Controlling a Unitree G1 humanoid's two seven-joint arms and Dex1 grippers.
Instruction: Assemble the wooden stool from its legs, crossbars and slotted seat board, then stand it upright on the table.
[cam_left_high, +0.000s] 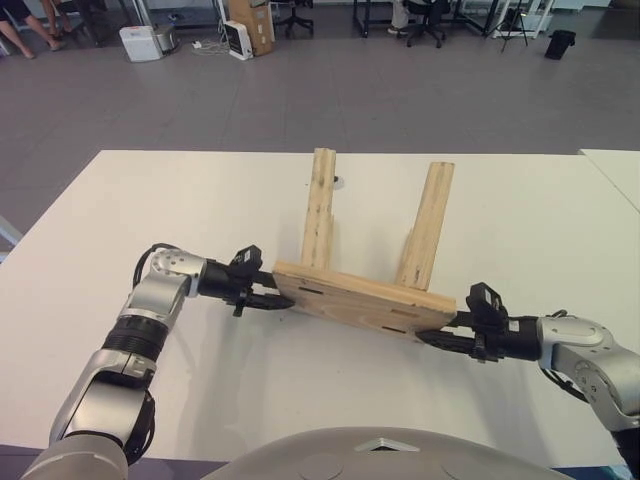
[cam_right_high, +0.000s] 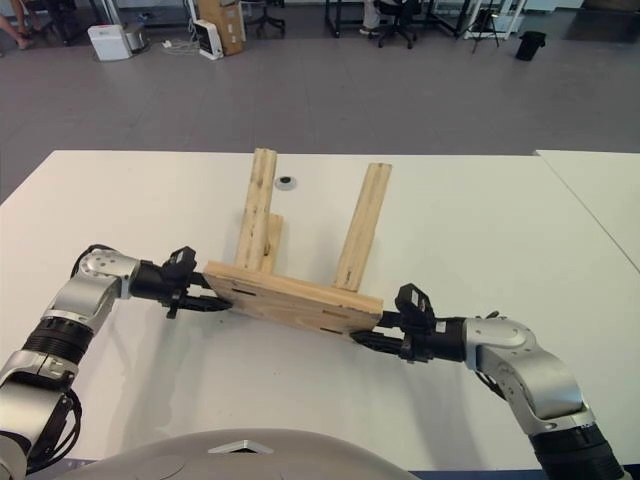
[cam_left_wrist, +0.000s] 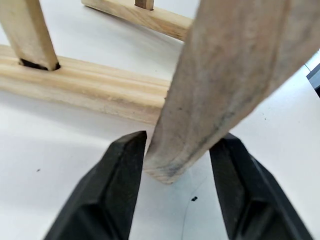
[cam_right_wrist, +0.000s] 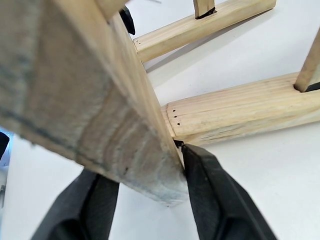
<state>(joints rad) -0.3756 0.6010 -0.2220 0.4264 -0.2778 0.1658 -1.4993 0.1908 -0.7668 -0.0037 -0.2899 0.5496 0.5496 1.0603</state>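
The wooden stool lies on its side on the white table (cam_left_high: 150, 200), with its slotted seat board (cam_left_high: 360, 300) standing on edge towards me. Its upper legs (cam_left_high: 320, 205) (cam_left_high: 428, 222) point away from me. My left gripper (cam_left_high: 275, 300) is shut on the board's left end, and my right gripper (cam_left_high: 435, 335) is shut on its right end. In the left wrist view black fingers (cam_left_wrist: 117, 190) straddle the board's corner (cam_left_wrist: 225, 75), beyond which lies a leg (cam_left_wrist: 85, 85) with a crossbar (cam_left_wrist: 30, 30) set in it. In the right wrist view fingers (cam_right_wrist: 215, 195) clamp the board (cam_right_wrist: 90, 100), with the lower leg (cam_right_wrist: 240, 107) resting on the table.
A small dark round object (cam_right_high: 286, 181) sits on the table behind the stool. A second white table (cam_left_high: 615, 165) begins at the far right. Grey floor lies past the table's far edge, with boxes and chairs well away.
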